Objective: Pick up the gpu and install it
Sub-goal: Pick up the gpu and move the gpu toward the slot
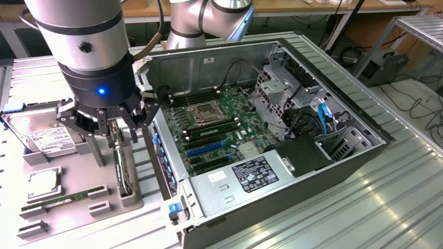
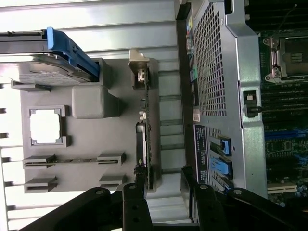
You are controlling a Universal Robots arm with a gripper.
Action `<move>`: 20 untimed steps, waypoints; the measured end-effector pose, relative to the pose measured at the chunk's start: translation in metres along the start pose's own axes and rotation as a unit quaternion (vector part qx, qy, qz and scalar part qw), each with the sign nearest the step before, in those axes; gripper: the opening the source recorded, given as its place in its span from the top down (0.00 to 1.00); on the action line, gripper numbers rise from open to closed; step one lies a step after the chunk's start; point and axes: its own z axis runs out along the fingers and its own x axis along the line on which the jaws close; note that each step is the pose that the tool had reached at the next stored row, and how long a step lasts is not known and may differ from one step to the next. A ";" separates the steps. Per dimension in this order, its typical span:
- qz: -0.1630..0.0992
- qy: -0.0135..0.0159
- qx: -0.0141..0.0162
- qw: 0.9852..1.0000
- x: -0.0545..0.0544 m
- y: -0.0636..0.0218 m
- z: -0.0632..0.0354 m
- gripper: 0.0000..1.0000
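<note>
I see the gripper (image 1: 116, 136) hanging over the grey tray (image 1: 76, 166), fingers spread apart and nothing between them. The gpu (image 1: 122, 171) stands on edge in a slot along the tray's side nearest the case (image 1: 277, 207), just below the gripper and not picked up.

In the wrist view the gpu (image 2: 147, 130) shows edge-on in its slot. One black finger (image 2: 137, 197) sits right by the card's near end and the other finger (image 2: 197, 202) is off toward the case (image 2: 211, 72). I cannot tell whether the first finger touches the card.

On the same tray I make out a hard drive (image 1: 38, 136) at the exterior view's left, a cpu (image 1: 43, 181) in its square pocket and a ram stick (image 1: 62, 199) standing on edge between two holders. The case lies open on the ribbed metal table (image 1: 387, 207), just beside the tray on the exterior view's right, with the motherboard (image 1: 242, 116) facing up
</note>
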 end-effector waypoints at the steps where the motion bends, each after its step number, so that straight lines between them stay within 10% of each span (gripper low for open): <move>1: 0.000 0.000 0.000 1.000 0.000 0.0000 0.0003 0.58; 20: 0.000 0.000 0.000 1.000 0.000 -0.0003 0.0054 0.58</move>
